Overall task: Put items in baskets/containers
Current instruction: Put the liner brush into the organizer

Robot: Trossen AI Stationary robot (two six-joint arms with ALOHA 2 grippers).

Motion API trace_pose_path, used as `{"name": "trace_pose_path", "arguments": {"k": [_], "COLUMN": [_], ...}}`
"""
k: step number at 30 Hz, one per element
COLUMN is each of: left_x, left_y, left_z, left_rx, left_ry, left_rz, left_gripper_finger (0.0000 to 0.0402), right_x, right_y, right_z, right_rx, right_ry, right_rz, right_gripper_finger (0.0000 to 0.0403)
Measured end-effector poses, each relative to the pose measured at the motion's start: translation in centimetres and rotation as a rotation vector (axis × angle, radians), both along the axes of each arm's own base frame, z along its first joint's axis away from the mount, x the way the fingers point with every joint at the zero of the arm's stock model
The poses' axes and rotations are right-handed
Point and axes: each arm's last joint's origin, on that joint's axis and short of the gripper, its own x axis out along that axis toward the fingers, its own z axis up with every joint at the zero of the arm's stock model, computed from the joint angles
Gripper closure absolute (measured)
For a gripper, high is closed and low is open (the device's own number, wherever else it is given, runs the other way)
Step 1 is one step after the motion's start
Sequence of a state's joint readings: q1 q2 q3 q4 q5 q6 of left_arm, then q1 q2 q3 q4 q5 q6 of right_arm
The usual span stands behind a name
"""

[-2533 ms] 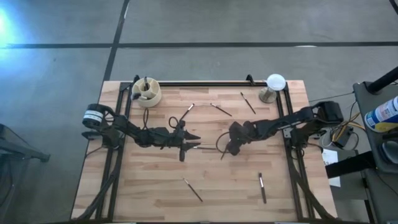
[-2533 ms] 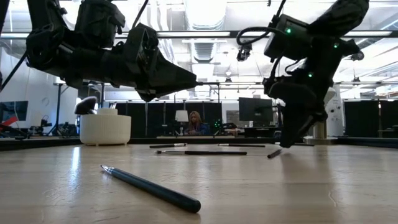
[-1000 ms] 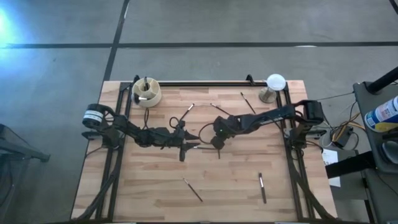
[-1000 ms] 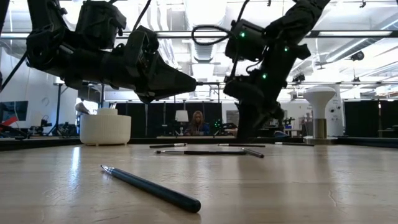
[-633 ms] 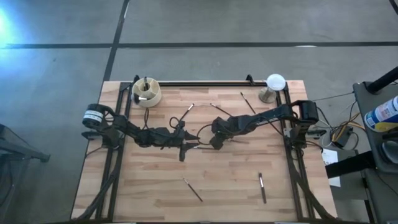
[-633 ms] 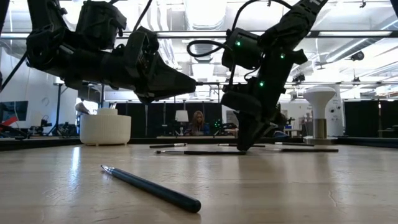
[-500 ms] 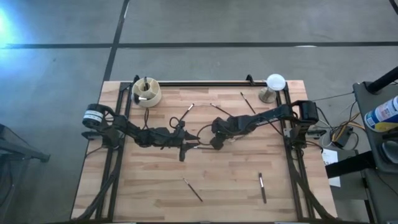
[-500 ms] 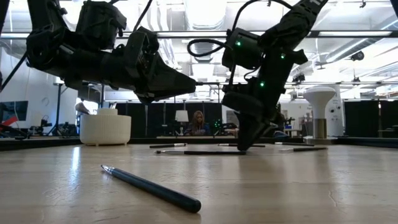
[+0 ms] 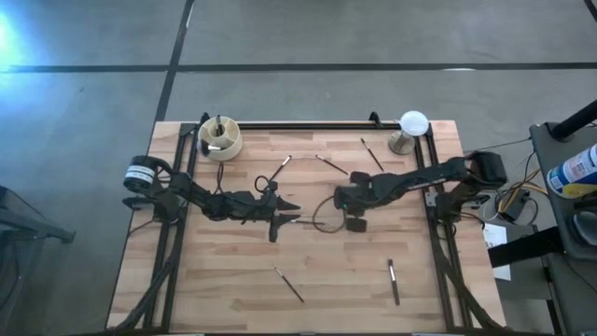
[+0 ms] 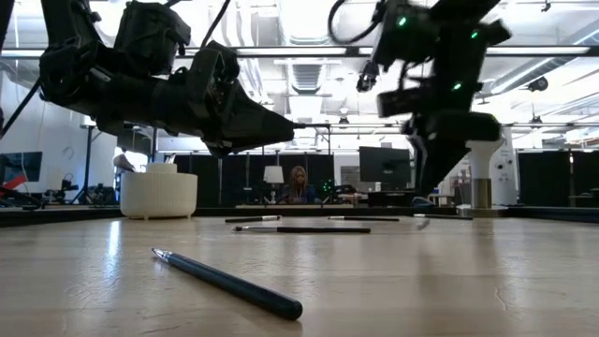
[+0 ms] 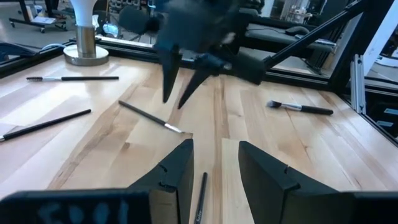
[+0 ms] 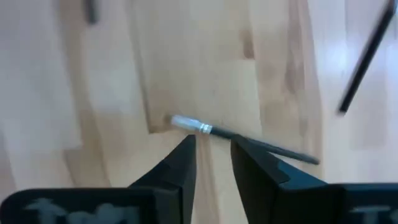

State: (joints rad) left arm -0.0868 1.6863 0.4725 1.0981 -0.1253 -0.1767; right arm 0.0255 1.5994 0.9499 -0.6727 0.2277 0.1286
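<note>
1. Wooden table (image 9: pixel 233 280) is shown with thin makeup brushes (image 9: pixel 288 285) lying scattered on it.
2. Cream cup (image 9: pixel 220 138) is seen at the table's far left corner.
3. Right gripper (image 12: pixel 211 155) is held above mid-table, fingers apart, empty, over one brush (image 12: pixel 242 138).
4. Left gripper (image 11: pixel 214 165) is held near mid-table, fingers apart.

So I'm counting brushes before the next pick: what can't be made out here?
- Inside of the cup: high view too small to count brushes or see dividers; in the low view its wall hides them.
- Right gripper: blurred in the left wrist view.
- Brush nearest the low camera: its near end is out of focus.
- Brush in right wrist view: blurred.
</note>
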Motion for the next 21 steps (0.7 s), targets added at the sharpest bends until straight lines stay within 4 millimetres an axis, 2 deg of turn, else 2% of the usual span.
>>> {"name": "trace_pose_path", "arguments": {"k": [4, 7, 15, 21], "left_x": [0.0, 0.0, 0.0, 0.0], "left_y": [0.0, 0.0, 0.0, 0.0], "left_z": [0.0, 0.0, -0.1, -0.1], "left_rx": [0.007, 0.007, 0.021, 0.023], "left_ry": [0.000, 0.001, 0.006, 0.011], "left_rz": [-0.001, -0.001, -0.002, -0.002], "left_gripper_finger": [0.0282, 0.0282, 0.0282, 0.0282], "right_x": [-0.2, 0.6, 3.0, 5.1], "right_y": [0.3, -0.2, -2.8, -4.3], "right_z": [-0.3, -1.2, -3.4, -3.7], "right_rx": [-0.057, -0.090, -0.114, -0.022], "right_ry": [0.034, 0.046, 0.137, 0.152], "right_rz": [0.202, 0.300, 0.402, 0.452], "right_gripper_finger": [0.0291, 0.0286, 0.0284, 0.0289]}}
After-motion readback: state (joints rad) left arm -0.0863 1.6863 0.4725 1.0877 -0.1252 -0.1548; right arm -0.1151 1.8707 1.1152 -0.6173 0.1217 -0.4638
